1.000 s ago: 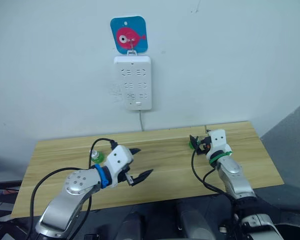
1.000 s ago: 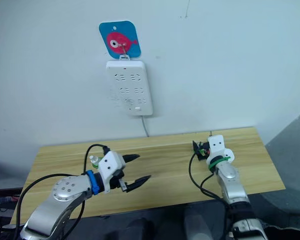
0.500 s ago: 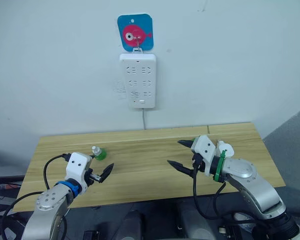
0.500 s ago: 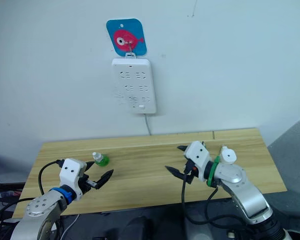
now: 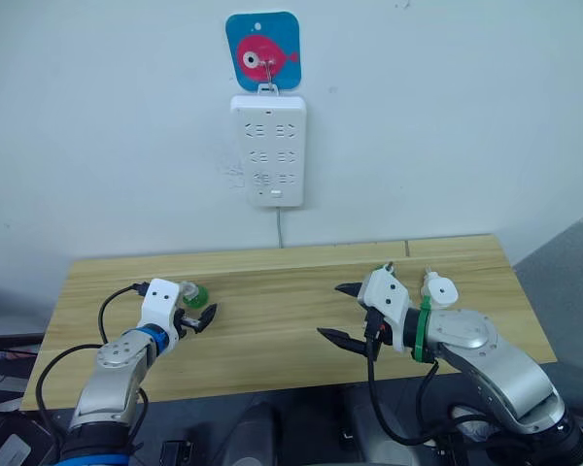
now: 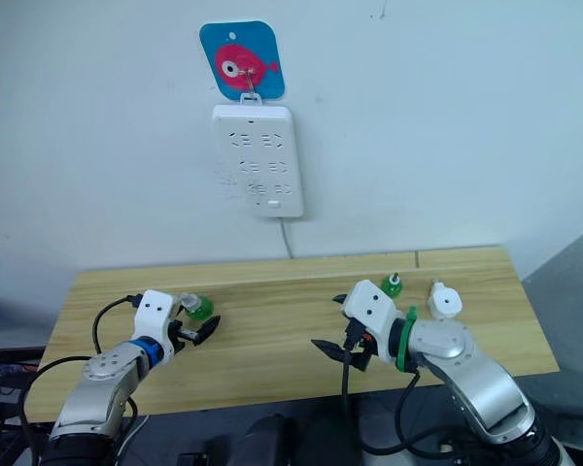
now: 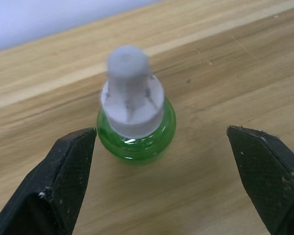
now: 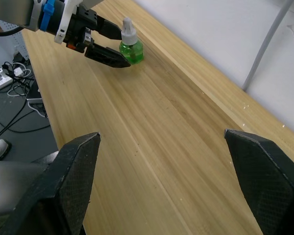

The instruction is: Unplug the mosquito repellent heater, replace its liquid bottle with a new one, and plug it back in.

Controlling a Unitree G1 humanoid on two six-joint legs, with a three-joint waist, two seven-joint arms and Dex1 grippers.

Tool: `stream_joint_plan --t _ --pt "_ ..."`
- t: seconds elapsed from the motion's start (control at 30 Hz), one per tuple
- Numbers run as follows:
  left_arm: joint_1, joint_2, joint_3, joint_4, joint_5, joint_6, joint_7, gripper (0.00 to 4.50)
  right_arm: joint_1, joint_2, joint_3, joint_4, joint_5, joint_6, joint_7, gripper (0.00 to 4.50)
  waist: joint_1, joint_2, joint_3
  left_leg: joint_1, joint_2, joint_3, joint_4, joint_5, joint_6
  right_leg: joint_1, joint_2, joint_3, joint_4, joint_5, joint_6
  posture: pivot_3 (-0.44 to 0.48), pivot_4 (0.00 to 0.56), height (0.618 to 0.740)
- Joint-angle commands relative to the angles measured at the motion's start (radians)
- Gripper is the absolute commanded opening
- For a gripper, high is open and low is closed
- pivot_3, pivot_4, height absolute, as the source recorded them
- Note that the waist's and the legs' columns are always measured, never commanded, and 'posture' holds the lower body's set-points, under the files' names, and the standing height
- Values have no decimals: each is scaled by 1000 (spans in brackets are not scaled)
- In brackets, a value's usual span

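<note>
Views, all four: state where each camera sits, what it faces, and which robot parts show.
Left eye: on the head, facing forward and down at the table, power strip and both arms.
Right eye: beside it, same scene; second green bottle behind the right hand.
Left wrist: along the open left hand at the green bottle.
Right wrist: between the open right hand's fingers, across the table.
Shared: both wrist views show that bottle.
</note>
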Motion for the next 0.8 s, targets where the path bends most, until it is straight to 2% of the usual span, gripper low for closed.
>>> stream_joint_plan --t 0.03,0.27,0.37,0.5,0.57,0.73,0.8 --pt "-40 -6 7 49 6 -16 16 4500 8 -7 2 -84 21 31 -7 4208 0 0 3 0 0 0 0 0 0 0 0 0 0 0 0 -143 283 740" --pt "-78 -6 15 122 6 -51 18 4500 15 -14 -1 -104 25 54 -11 4208 -1 -2 6 0 0 -1 0 0 0 0 0 -1 -1 0 0 -146 281 740" --pt "-81 -3 13 144 3 -65 4 3916 12 -16 -4 -101 26 55 -12 4236 -1 -2 8 0 0 -1 0 0 0 0 0 -2 -1 0 0 -146 282 740" --pt "-93 6 7 180 9 -102 -15 2633 13 -23 -4 -101 22 50 -11 4236 -1 -2 8 0 0 -1 0 0 0 0 0 -2 -1 0 0 -148 282 740" --pt "-102 16 -4 199 16 -134 -42 2209 20 -28 -10 -105 22 46 -12 4236 -1 -2 8 0 0 -1 0 0 0 0 0 -2 -1 0 0 -151 279 740" --pt "-105 49 -47 182 29 -215 -140 2211 30 -40 -39 -121 39 45 -7 4236 -2 -2 9 -1 0 -1 0 0 -1 0 0 -2 -2 0 0 -161 270 740" --pt "-105 69 -91 108 19 -244 -236 2211 24 -51 -70 -139 68 56 8 4236 -2 -2 9 -1 0 -1 0 0 -1 0 -1 -2 -2 0 0 -164 265 740"
